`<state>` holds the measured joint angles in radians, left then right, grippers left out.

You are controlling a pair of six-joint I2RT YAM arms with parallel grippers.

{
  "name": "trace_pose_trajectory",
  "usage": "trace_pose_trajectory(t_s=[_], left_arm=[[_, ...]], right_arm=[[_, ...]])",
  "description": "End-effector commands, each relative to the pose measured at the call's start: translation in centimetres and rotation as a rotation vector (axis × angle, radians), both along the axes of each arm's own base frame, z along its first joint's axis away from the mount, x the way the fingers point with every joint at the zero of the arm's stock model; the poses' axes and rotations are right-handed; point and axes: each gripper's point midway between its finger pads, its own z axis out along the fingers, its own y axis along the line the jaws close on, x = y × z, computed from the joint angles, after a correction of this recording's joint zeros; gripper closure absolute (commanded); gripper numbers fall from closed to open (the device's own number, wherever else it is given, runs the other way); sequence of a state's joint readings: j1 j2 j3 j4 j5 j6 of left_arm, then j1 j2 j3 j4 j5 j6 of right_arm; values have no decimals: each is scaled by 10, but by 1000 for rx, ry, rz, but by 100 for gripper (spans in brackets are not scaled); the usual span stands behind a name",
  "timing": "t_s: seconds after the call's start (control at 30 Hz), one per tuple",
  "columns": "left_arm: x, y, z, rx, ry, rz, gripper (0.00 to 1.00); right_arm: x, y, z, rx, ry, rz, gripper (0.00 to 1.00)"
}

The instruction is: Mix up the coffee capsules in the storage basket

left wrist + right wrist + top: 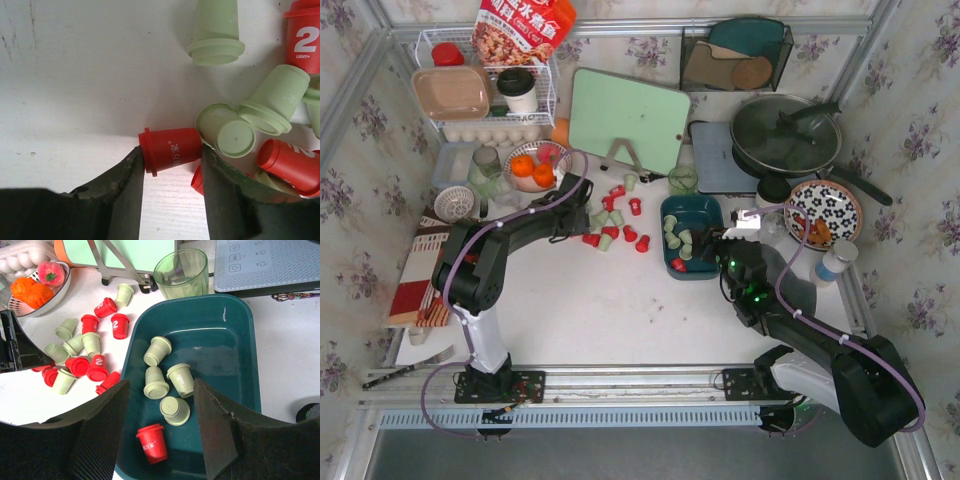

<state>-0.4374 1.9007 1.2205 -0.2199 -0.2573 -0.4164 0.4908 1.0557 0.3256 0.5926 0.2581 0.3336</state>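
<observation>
On the white table lies a scatter of red and pale green coffee capsules (pixel 615 215), also visible in the right wrist view (pixel 82 355). My left gripper (pixel 171 157) is at the scatter's left edge, shut on a red capsule (pixel 172 146) that lies on its side, one finger on its rim and the other on its base. The dark teal storage basket (pixel 698 210) holds several green capsules (pixel 156 351) and one red capsule (pixel 152 442). Over the basket's right side my right gripper (pixel 161 385) hangs open, holding nothing.
A green glass cup (pixel 683 180) stands just behind the basket. A bowl of oranges (pixel 535 165) sits behind the left gripper, with a green cutting board (pixel 628 118) beyond. A floral plate (pixel 823 210) and a lidded pan (pixel 785 135) are to the right.
</observation>
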Motion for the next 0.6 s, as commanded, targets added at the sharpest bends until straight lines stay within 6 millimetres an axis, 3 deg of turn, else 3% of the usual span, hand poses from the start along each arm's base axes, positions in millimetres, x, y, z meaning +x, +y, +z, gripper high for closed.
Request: trace_pose_trajectory(t_s=[0.0, 0.13, 0.3, 0.43, 0.57], left_arm=[[-4, 5, 4, 11, -5, 7, 57], [-11, 8, 16, -8, -32, 16, 63], [-18, -4, 48, -85, -101, -13, 67], [-23, -29, 84, -157, -180, -85, 66], [-29, -72, 114, -254, -254, -212, 66]], right_arm=[[3, 2, 11, 14, -34, 3, 38], [3, 2, 12, 15, -36, 2, 38], [3, 2, 12, 16, -37, 2, 38], [3, 2, 13, 17, -39, 2, 38], [3, 0, 14, 17, -41, -7, 38]])
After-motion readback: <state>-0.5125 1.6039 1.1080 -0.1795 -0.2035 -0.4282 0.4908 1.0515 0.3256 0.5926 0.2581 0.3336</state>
